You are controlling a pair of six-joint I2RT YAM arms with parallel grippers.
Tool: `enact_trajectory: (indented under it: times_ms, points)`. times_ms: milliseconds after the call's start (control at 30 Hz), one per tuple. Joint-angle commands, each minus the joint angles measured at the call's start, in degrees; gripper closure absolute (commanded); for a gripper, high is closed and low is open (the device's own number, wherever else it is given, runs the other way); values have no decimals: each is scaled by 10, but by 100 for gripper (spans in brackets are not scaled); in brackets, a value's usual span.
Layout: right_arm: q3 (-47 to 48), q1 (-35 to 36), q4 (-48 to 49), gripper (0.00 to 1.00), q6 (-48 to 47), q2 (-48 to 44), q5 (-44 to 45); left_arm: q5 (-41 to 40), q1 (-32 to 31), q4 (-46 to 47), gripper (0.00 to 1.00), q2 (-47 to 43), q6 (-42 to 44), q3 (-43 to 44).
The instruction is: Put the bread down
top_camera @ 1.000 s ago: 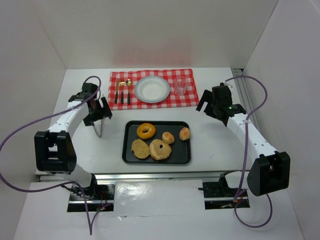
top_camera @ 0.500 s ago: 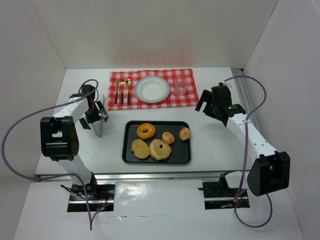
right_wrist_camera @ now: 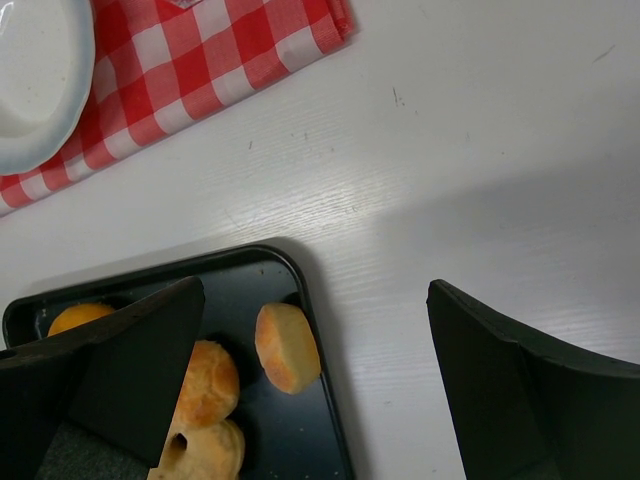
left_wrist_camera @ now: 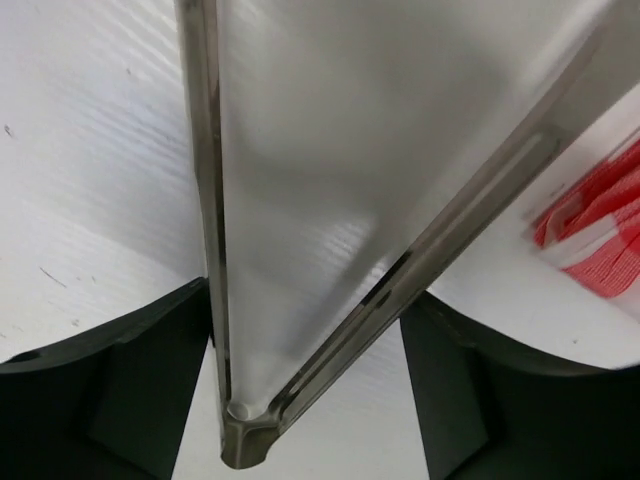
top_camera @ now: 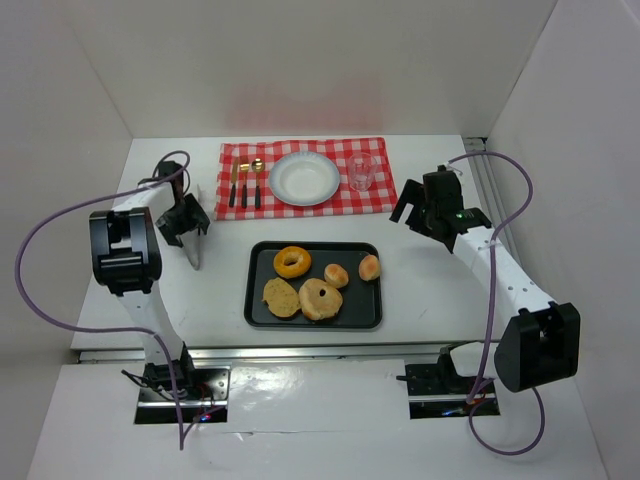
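Observation:
The bread [top_camera: 321, 298], a large pale-tan round bun with a small dark hole, lies in the black tray [top_camera: 258, 312] at the front centre. Its edge shows at the bottom of the right wrist view [right_wrist_camera: 205, 452]. My left gripper [top_camera: 188, 222] is left of the tray and closing around metal tongs [top_camera: 194, 252], which point down to the table. In the left wrist view the tongs' hinge [left_wrist_camera: 245, 440] sits between my jaws. My right gripper [top_camera: 417, 212] is open and empty, above the table beyond the tray's right rear corner.
The tray also holds an orange-brown ring donut [top_camera: 292, 262], a flat tan slice [top_camera: 282, 297] and two small buns [top_camera: 336, 275] [top_camera: 369, 267]. A red checked cloth [top_camera: 380, 195] at the back carries a white plate [top_camera: 304, 178], a glass [top_camera: 361, 172] and cutlery [top_camera: 245, 183].
My left arm has folded back and to the left, and its gripper has shifted slightly left and back and down around the tongs. The right arm and the food have not moved.

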Motion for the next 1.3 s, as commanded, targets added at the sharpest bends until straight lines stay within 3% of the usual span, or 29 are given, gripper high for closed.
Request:
enact_trajectory:
  times_ms: [0, 67, 200, 233, 267, 400, 533, 567, 700, 733, 800, 1000, 1267]
  points:
    - [0, 6, 24, 0, 4, 0, -1, 21, 10, 33, 17, 30, 7, 33]
    - [0, 6, 24, 0, 10, -5, -1, 8, 10, 25, 27, 36, 7, 39]
    - [-12, 6, 24, 0, 10, -15, -1, -14, 10, 9, 73, 5, 20, 50]
    - [-12, 11, 24, 0, 15, -15, -1, -30, 10, 9, 88, -27, 26, 50]
    - [-12, 11, 24, 0, 15, -15, -1, -36, 5, -5, 93, -45, 31, 57]
    - [-6, 11, 24, 0, 15, -21, -1, -30, -3, -39, 93, -140, 69, 76]
    - [-1, 16, 24, 0, 15, -21, -1, 29, -49, -72, 92, -238, 108, 48]
    - [-1, 16, 24, 0, 15, -21, -1, 35, -88, -79, 92, -260, 114, 34]
    - [4, 16, 24, 0, 15, -21, -1, 107, -197, -91, 81, -353, 121, -49]
    - [4, 22, 24, 0, 15, -21, -1, 108, -223, -91, 63, -388, 115, -66]
    - [10, 22, 24, 0, 15, -21, -1, 108, -288, -110, 56, -418, 103, -100]
    - [24, 27, 19, 0, 10, -15, 4, 76, -410, -186, 56, -474, 46, -100]
    - [24, 32, 26, 0, 10, -10, 4, 68, -489, -242, 57, -486, 10, -71]
